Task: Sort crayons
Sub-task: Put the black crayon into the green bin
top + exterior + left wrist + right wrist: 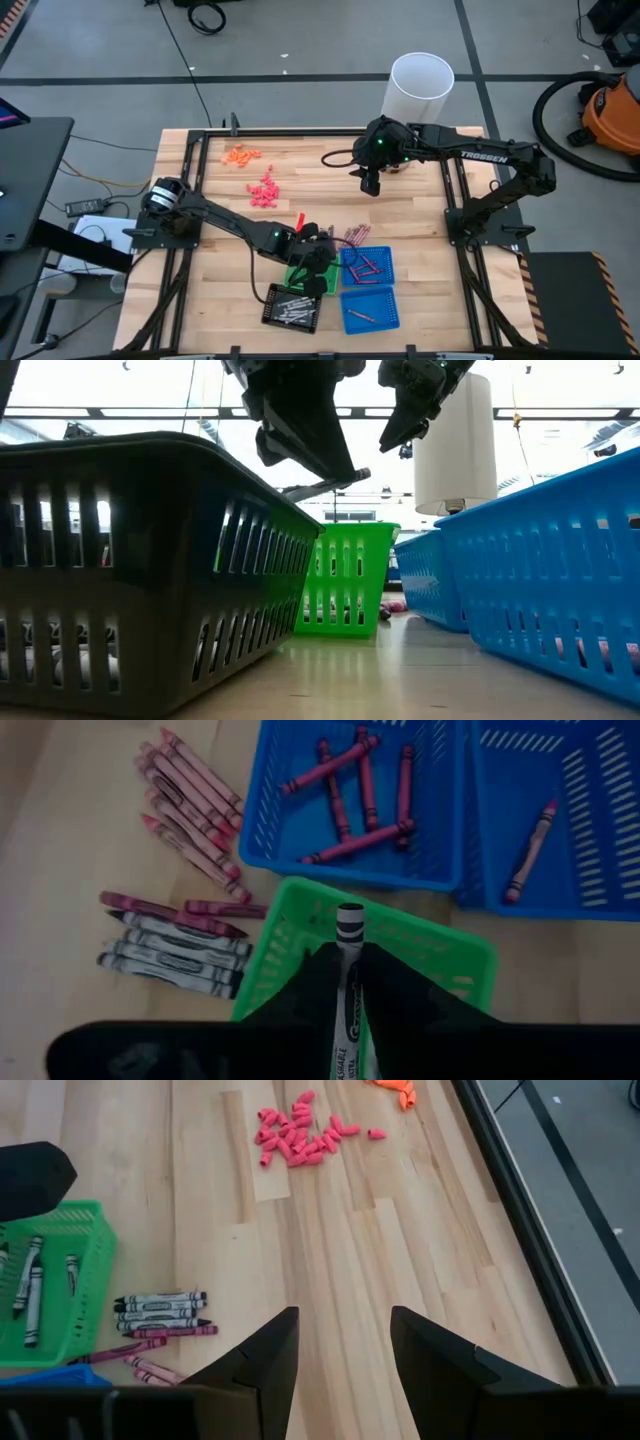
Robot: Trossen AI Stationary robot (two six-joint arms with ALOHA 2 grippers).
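A white cylinder [421,87] stood at the table's [420,215] far edge; coral-pink bits [264,190] lay near orange bits [241,155]; an orange vacuum [610,118] sat on the floor

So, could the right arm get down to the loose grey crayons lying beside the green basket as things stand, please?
Probably yes. The right end effector is open and holds nothing, and bare table lies between it and the grey crayons. The left end effector, holding a grey crayon over the green basket, hangs close by.

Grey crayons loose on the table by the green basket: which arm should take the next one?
Left. Its pincer already grips a grey crayon over the green basket, beside the loose grey crayons. The right pincer hangs open at the table's far side.
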